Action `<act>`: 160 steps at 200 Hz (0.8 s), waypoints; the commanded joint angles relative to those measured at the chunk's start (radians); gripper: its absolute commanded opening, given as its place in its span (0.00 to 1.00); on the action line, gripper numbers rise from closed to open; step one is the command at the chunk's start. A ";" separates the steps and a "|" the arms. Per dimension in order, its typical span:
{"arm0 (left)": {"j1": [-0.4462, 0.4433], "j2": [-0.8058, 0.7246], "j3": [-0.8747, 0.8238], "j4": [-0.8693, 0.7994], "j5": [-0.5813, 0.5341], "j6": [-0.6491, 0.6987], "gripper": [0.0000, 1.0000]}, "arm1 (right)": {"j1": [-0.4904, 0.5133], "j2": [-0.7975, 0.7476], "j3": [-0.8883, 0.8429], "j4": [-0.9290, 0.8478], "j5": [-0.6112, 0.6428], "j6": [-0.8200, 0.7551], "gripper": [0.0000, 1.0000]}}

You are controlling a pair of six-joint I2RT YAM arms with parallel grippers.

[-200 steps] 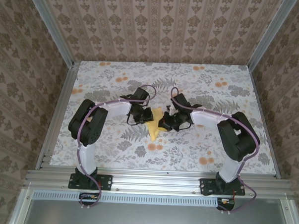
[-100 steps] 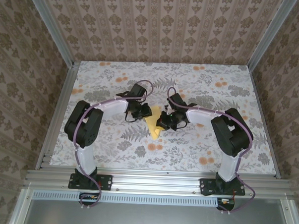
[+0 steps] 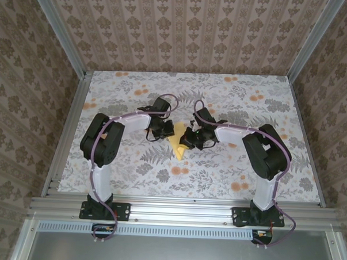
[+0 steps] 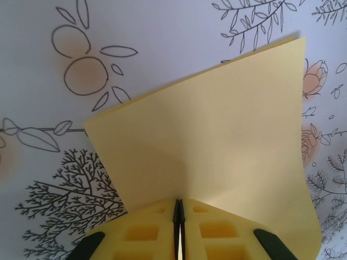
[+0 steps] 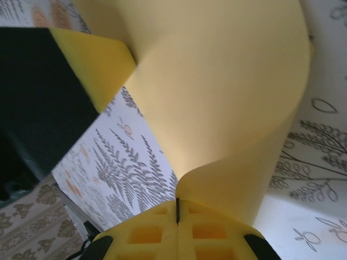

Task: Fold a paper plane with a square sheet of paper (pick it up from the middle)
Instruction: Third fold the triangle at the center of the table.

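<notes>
From the top camera you see both arms meeting over the middle of the flower-printed table (image 3: 235, 167). The left gripper (image 3: 165, 130) and right gripper (image 3: 187, 140) sit close together with the square sheet of paper (image 3: 178, 146) between them, one corner pointing toward the bases.

In your left wrist view, the left gripper's yellow fingers (image 4: 141, 233) are slightly apart on the sheet. The paper spreads away from them, bowed, above the printed table.

In your right wrist view, the right gripper's fingers (image 5: 211, 233) are clamped on the sheet, which curls up and over toward the left gripper at the upper left.
</notes>
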State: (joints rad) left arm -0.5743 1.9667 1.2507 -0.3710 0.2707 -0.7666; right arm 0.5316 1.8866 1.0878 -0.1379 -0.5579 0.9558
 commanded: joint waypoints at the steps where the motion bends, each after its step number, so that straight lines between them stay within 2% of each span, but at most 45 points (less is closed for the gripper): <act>1: -0.002 0.034 0.005 -0.052 -0.018 0.022 0.12 | 0.007 0.034 0.012 0.081 -0.017 0.066 0.03; 53: -0.003 0.037 0.007 -0.052 -0.010 0.030 0.12 | 0.008 0.064 0.006 0.130 -0.009 0.097 0.05; 128: -0.007 0.035 0.006 -0.050 -0.007 0.032 0.12 | 0.013 0.067 0.030 -0.006 -0.015 -0.008 0.08; 160: -0.009 0.035 0.004 -0.049 -0.008 0.031 0.12 | 0.015 0.066 0.023 -0.001 -0.015 -0.018 0.09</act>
State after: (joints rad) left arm -0.5755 1.9667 1.2507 -0.3714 0.2687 -0.7586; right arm 0.5381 1.9465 1.0935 -0.0978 -0.5579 0.9672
